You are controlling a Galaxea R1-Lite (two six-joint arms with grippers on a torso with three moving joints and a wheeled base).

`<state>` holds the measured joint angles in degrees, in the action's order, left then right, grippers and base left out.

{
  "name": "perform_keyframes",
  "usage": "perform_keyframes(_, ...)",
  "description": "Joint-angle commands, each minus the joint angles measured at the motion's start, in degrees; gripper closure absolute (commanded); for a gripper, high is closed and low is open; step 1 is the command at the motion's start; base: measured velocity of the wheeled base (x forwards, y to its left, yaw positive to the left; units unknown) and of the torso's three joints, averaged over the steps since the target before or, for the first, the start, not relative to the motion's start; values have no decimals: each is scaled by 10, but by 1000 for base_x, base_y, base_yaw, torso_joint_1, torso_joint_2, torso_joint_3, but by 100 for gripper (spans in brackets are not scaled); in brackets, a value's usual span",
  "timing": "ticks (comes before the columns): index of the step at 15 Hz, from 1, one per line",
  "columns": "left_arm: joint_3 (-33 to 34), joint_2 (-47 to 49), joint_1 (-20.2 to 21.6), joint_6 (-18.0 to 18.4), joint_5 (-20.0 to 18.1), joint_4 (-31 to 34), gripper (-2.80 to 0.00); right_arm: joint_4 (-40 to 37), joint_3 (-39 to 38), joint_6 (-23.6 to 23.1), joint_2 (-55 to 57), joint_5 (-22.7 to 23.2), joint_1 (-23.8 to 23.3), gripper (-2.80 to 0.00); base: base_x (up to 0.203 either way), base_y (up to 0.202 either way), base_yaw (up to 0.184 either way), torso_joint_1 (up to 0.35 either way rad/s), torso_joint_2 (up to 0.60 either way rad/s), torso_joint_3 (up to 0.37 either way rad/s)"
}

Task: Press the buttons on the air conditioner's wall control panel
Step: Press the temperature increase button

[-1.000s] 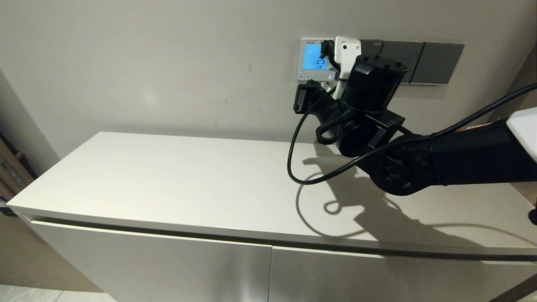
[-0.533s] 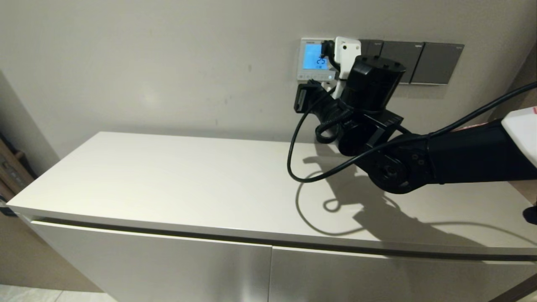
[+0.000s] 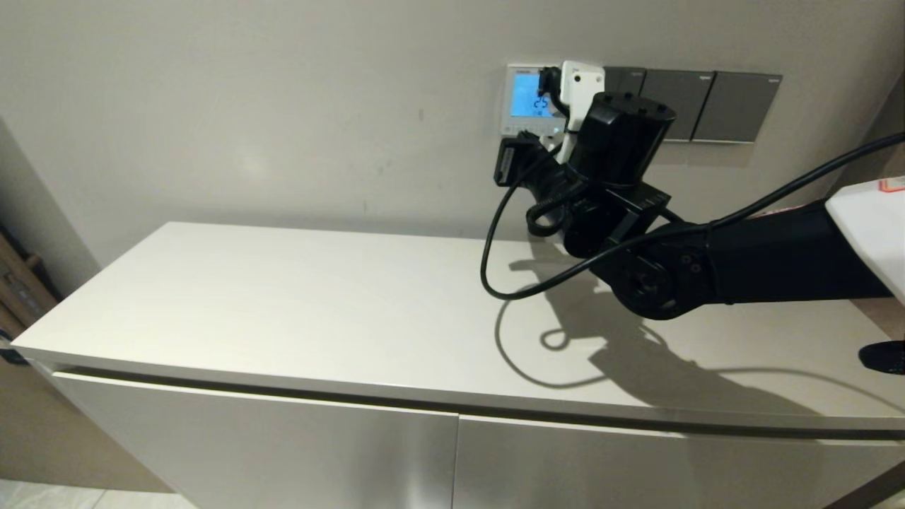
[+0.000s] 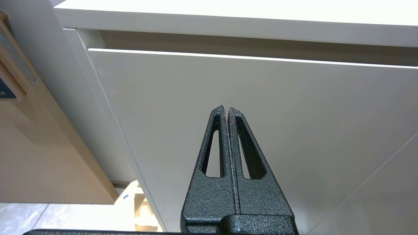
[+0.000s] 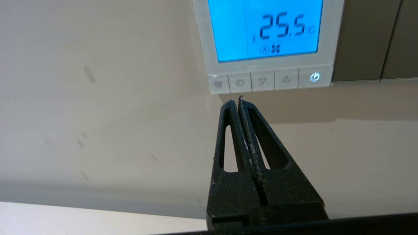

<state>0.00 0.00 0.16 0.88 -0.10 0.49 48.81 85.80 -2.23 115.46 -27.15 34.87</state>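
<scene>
The white wall control panel (image 3: 520, 99) (image 5: 271, 65) hangs on the wall above the cabinet, its screen lit blue and reading 25.5. A row of pale grey buttons (image 5: 263, 81) runs along its bottom edge, with a lit power button (image 5: 314, 77) at one end. My right gripper (image 5: 237, 100) is shut and empty, its tips just below the button row, under the second button. In the head view the right wrist (image 3: 615, 141) covers the panel's right part. My left gripper (image 4: 227, 109) is shut and empty, parked low in front of the cabinet door.
Dark grey switch plates (image 3: 707, 102) sit on the wall right of the panel. A white cabinet top (image 3: 318, 311) lies under the right arm. A black cable (image 3: 495, 268) loops down from the wrist above the cabinet top.
My right arm has shifted slightly to the left, bringing the wrist closer to the panel. The screen stays lit.
</scene>
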Motion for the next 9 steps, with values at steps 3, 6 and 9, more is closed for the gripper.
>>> perform_keyframes(3, 0, 0, 0, 0, 0, 0, 0, 1, 19, -1, 12, 0, -4, 0, 0, 0, 0, 0, 0, 0)
perform_keyframes(6, 0, 0, 0, 0, 0, 0, 0, 4, 25, -13, 26, -4, -3, 0, 0, 0, 0, 0, 0, 0)
perform_keyframes(9, 0, 1, 0, 0, 0, 0, 0, 1, 48, -16, 38, -10, -2, 0, 0, 0, 0, 0, 0, 0)
